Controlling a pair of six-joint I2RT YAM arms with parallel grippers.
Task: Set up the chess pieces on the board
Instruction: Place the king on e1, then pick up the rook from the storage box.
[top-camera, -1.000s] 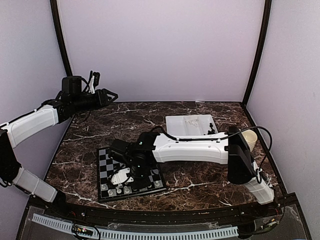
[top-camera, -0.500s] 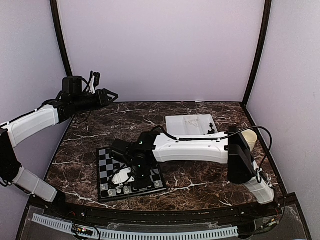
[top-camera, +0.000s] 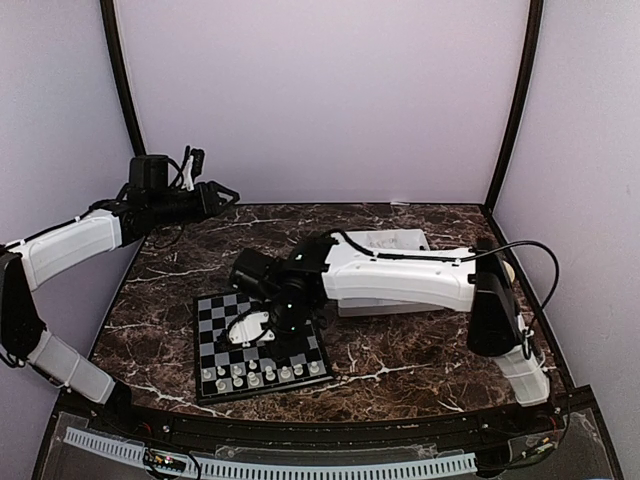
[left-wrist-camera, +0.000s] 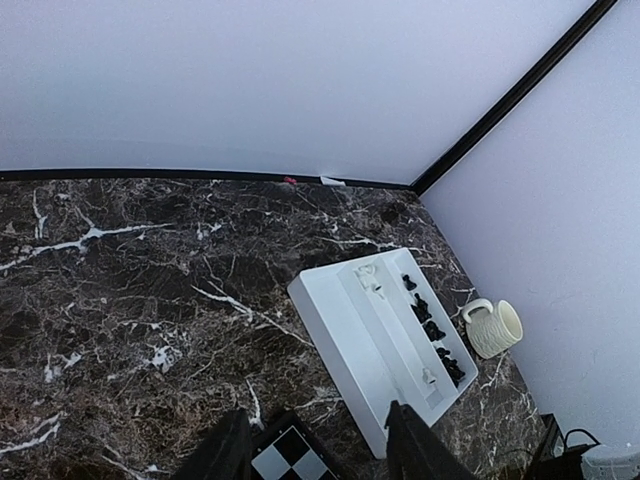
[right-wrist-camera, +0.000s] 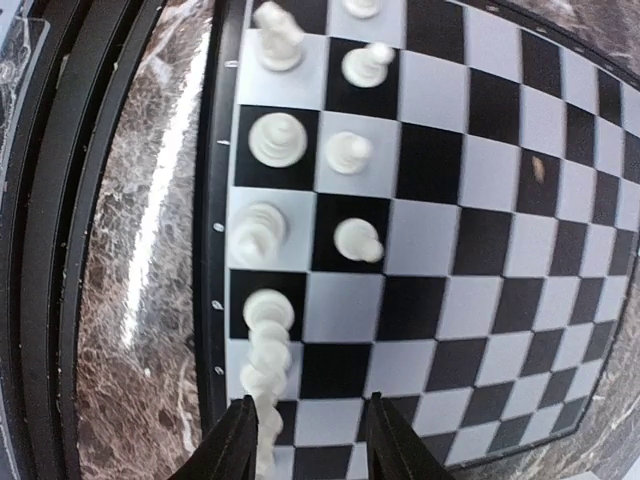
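Top view: right end effector (top-camera: 255, 328) over the board (top-camera: 212, 352), left end effector (top-camera: 225, 192) far back-left. Left wrist: jaws apart, empty; black chess pieces (left-wrist-camera: 430, 330) in the tray (left-wrist-camera: 335, 315), right arm's closer. Right wrist: jaws apart above white pieces (right-wrist-camera: 277, 140).

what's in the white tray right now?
Left wrist view: the tray's narrow compartment holds black chess pieces and a few white pieces; the wide compartment looks bare. Its near corner is hidden behind the left gripper.
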